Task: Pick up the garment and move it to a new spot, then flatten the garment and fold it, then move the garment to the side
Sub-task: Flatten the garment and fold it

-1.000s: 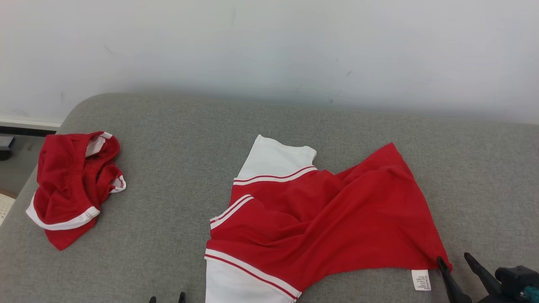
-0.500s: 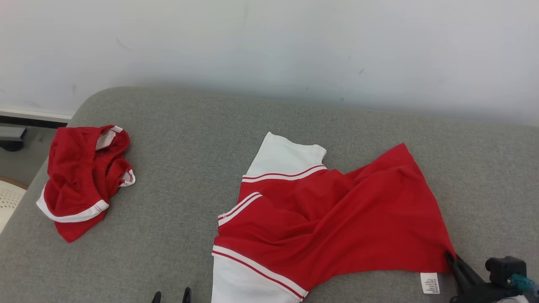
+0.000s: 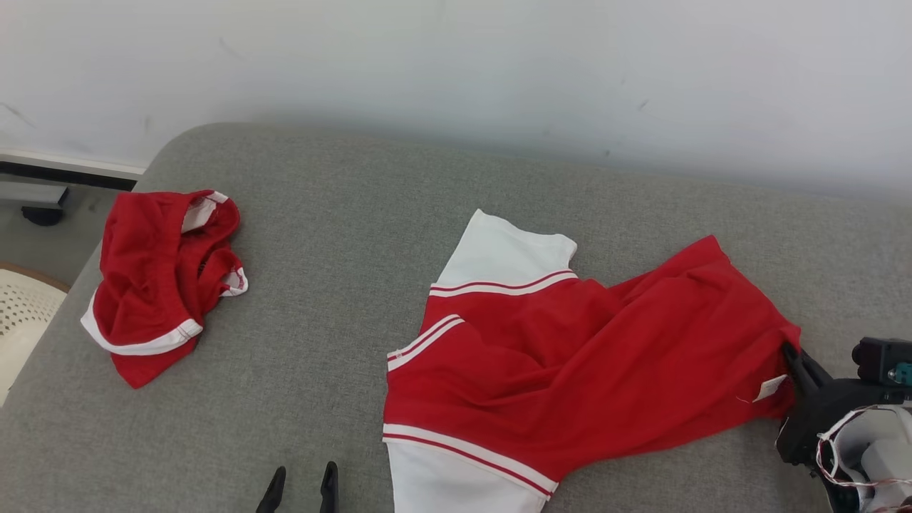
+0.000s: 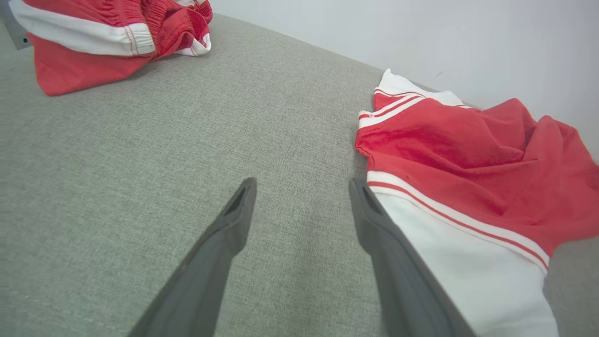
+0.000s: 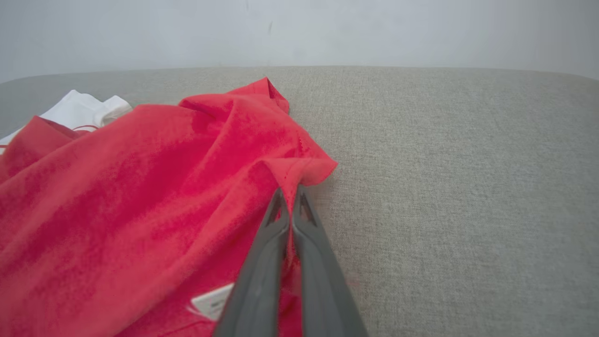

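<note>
Presently, garment (image 3: 570,363): red-and-white shirt, rumpled, lying mid-right on the grey upholstered surface (image 3: 342,214).
Right gripper (image 3: 792,354): clenched on the garment's red hem corner, beside its white tag (image 3: 771,388).
Left gripper (image 4: 302,185): spread wide, empty, just beside the white sleeve (image 4: 449,262).
Far left: second red garment (image 3: 160,281), bunched.

Red-and-white garment (image 3: 570,363) lies rumpled, half spread, on grey upholstery (image 3: 342,235)

Wide-spread left tool (image 4: 303,182) beside garment (image 4: 468,154)
</note>
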Motion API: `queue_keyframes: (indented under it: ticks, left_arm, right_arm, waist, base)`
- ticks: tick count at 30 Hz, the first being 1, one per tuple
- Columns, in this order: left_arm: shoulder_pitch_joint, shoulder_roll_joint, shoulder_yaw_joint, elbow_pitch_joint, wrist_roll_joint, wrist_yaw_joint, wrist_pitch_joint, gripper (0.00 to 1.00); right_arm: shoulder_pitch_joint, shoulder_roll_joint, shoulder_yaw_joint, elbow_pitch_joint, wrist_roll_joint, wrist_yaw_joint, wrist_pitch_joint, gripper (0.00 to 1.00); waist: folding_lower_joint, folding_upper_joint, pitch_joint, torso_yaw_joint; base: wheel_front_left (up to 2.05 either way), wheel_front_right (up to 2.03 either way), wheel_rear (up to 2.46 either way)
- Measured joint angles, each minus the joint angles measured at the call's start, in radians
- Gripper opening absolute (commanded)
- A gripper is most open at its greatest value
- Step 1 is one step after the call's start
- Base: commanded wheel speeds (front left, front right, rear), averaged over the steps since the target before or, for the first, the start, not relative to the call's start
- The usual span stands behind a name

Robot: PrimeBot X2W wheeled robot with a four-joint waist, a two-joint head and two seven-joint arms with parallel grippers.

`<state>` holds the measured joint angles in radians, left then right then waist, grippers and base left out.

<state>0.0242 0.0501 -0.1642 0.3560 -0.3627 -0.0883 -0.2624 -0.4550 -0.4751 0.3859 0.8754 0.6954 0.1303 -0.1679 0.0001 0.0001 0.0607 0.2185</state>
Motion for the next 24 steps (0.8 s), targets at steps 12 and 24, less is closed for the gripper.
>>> queue_keyframes:
  ticks: [12,24]
  left_arm:
    - [0.025,0.000,-0.047,0.008,-0.006,0.002,0.000,1.00]
    - [0.065,-0.001,-0.183,0.046,-0.001,-0.016,0.000,1.00]
  right_arm:
    - [0.040,-0.017,0.032,0.050,-0.018,0.000,-0.093,1.00]
    - [0.209,-0.005,-0.090,-0.121,-0.125,0.000,-0.096,1.00]
  waist:
    - [0.0000,0.0000,-0.036,0.013]
    - [-0.0001,0.0000,-0.017,-0.022]
  base:
    - [0.00,0.00,0.00]
    - [0.00,0.00,0.00]
